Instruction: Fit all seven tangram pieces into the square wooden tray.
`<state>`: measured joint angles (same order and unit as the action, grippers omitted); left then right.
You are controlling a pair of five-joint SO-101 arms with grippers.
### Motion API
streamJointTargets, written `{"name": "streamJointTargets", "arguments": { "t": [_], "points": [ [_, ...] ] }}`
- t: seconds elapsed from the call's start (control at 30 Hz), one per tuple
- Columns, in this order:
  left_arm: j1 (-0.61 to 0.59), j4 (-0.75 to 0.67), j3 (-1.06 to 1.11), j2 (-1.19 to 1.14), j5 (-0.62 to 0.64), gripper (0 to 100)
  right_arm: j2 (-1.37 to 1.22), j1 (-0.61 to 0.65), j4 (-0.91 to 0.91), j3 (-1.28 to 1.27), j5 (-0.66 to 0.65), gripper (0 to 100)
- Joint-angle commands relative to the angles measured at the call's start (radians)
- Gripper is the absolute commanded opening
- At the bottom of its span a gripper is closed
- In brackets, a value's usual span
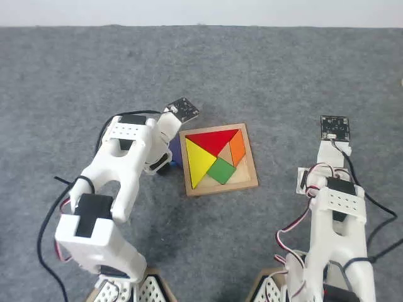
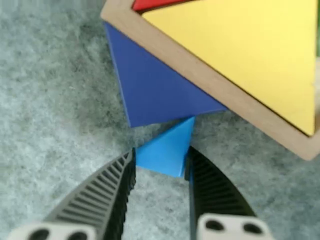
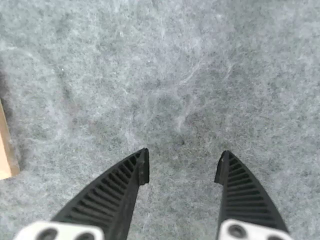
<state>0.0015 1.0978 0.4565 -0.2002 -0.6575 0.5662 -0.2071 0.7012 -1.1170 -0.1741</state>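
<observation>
1. Step in hand: pick-up of the blue triangle (image 2: pixel 167 150). The left gripper (image 2: pixel 160 157) has its fingers (image 2: pixel 117 187) closed on this piece, one pad against each side. Whether the piece is off the surface (image 1: pixel 75 75) cannot be told.
2. Location: the blue triangle is outside the tray (image 1: pixel 221 188), just beside the wall that faces the left arm. Its tip meets the dark blue piece (image 2: pixel 155 90), which lies flat on the surface against the same wall.
3. Orientation: the sharp tip of the blue triangle points away from the left wrist, toward the tray wall. Its long axis runs along the line of the fingers, so the grip is across the shorter width.
4. Tray status: the red triangle (image 1: pixel 213 139), yellow triangle (image 1: pixel 198 162), orange piece (image 1: pixel 237 150) and green square (image 1: pixel 221 170) are seated. Bare wood shows along the right and near sides. Judgement: the task is a little past halfway, with at least two pieces out.
5. The right gripper (image 3: pixel 182 162) has its fingers wide apart and holds nothing. It is over bare surface to the right of the tray.
6. Next move, as a judgement: lift the blue triangle straight up so the dark blue piece is not dragged. Carry it over the rim, turn it until its edges match an open pocket, then lower it flat.
</observation>
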Motion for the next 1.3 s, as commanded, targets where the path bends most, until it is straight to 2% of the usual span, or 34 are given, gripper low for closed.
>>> {"name": "streamJointTargets", "arguments": {
  "t": [0.0, 0.3, 0.47, 0.73, 0.93, 1.1, 1.2, 1.27],
  "points": [
    [-0.002, -0.028, -0.027, -0.003, -0.015, 15, 0.028, 0.001, 0.004, 0.037, 0.002, 23.5],
    [-0.003, -0.032, -0.108, -0.005, -0.02, 15, 0.028, 0.001, 0.004, 0.037, 0.002, 23.5],
    [-0.003, -0.002, -0.113, -0.097, -0.086, 15, 0.028, 0.001, 0.004, 0.037, 0.002, 23.5],
    [-0.041, 0.187, -0.189, -0.121, -0.086, 15, 0.028, 0.001, 0.004, 0.038, 0.002, 23.5],
    [-0.032, 0.253, -0.202, -0.12, -0.077, 1, 0.028, 0.001, 0.004, 0.038, 0.002, 23.5],
    [-0.04, 0.351, -0.321, -0.12, 0.097, 1, 0.028, 0.001, 0.004, 0.038, 0.002, 23.5],
    [-0.061, 0.364, -0.418, -0.12, 0.236, 2, 0.028, 0.001, 0.004, 0.038, 0.002, 23.5],
    [-0.087, 0.371, -0.476, -0.12, 0.279, 4, 0.028, 0.001, 0.004, 0.038, 0.002, 23.5]
  ]
}}
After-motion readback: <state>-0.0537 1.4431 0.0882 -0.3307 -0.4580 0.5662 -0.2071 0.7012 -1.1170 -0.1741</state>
